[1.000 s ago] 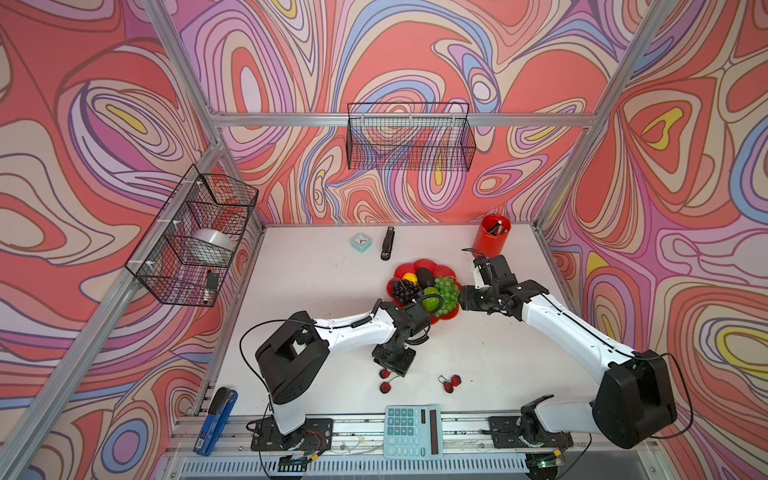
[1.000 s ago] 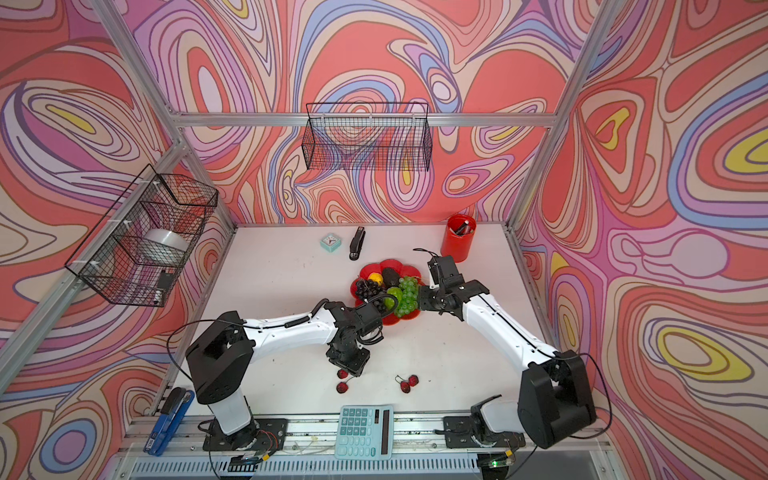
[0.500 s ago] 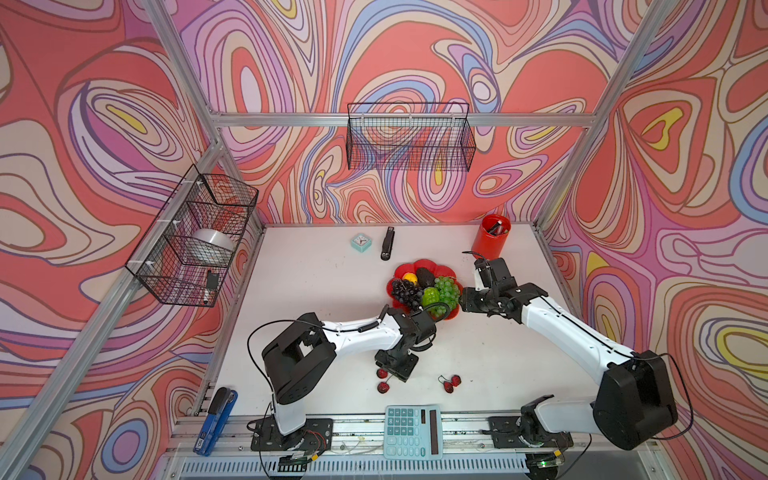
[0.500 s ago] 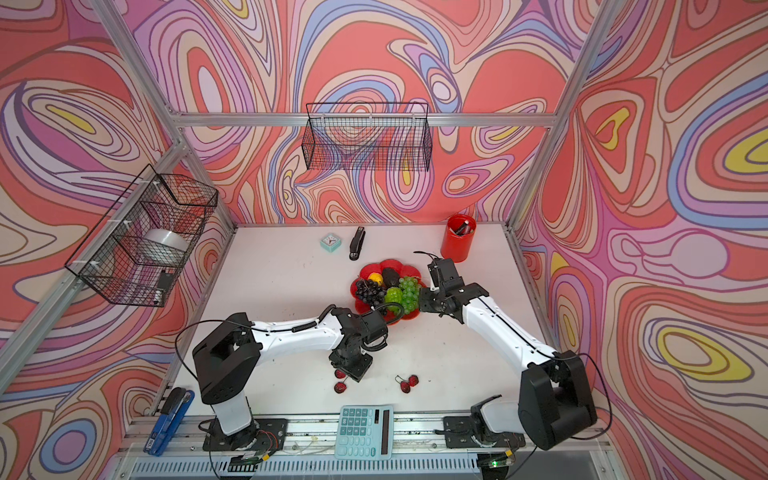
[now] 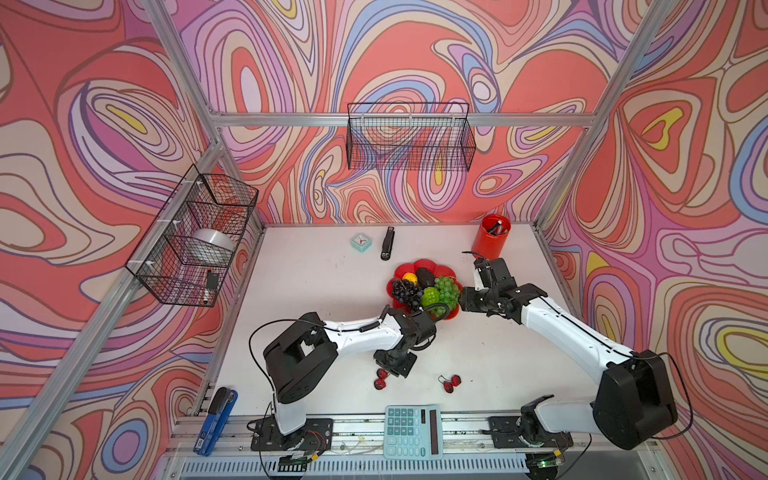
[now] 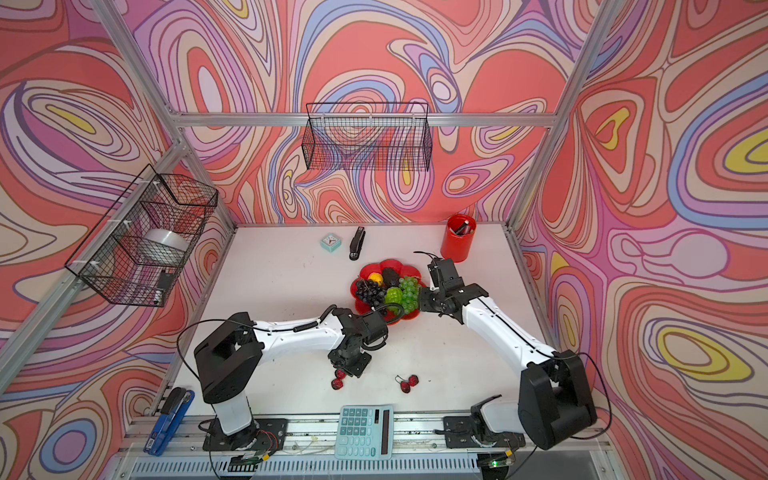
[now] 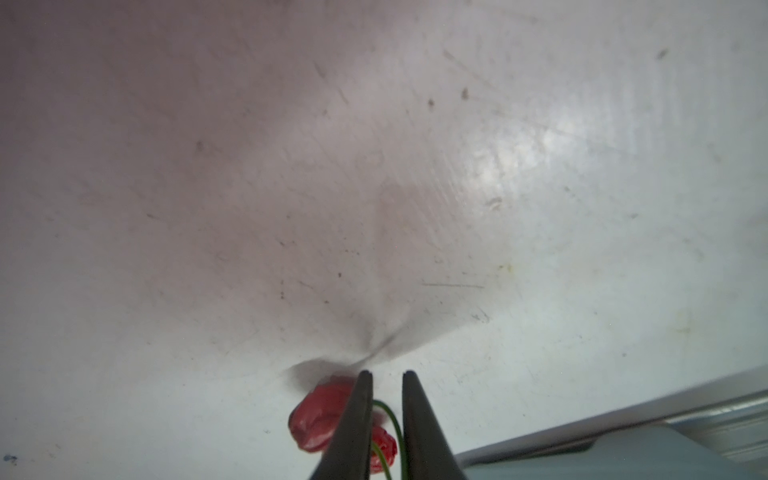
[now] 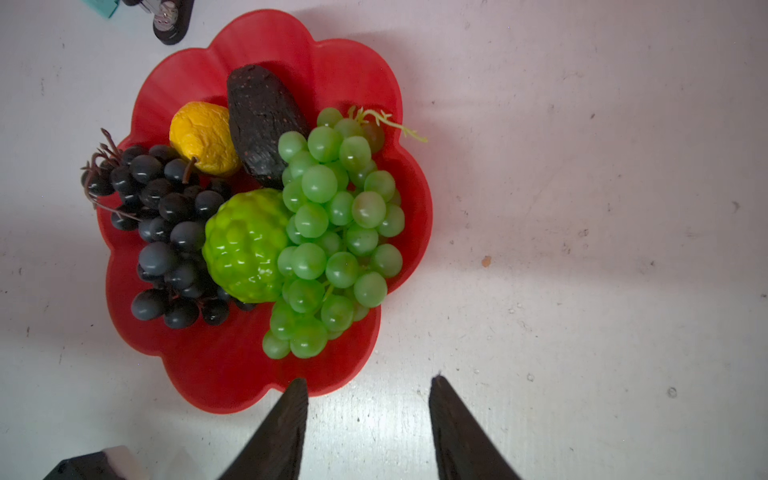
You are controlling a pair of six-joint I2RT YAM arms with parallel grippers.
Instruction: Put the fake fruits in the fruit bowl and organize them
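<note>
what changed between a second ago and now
The left end effector sank onto a cherry pair and its jaws narrowed around its stem. The right end effector, open by the fruit bowl, the fruits in it and the other cherry pair stayed put.

The left claw (image 7: 387,372) has sunk a little closer to the tabletop (image 5: 316,291) near its front edge. Its jaws, half apart before, have drawn in to a slim gap around the green stem (image 7: 394,419) of a cherry pair (image 7: 318,411).
</note>
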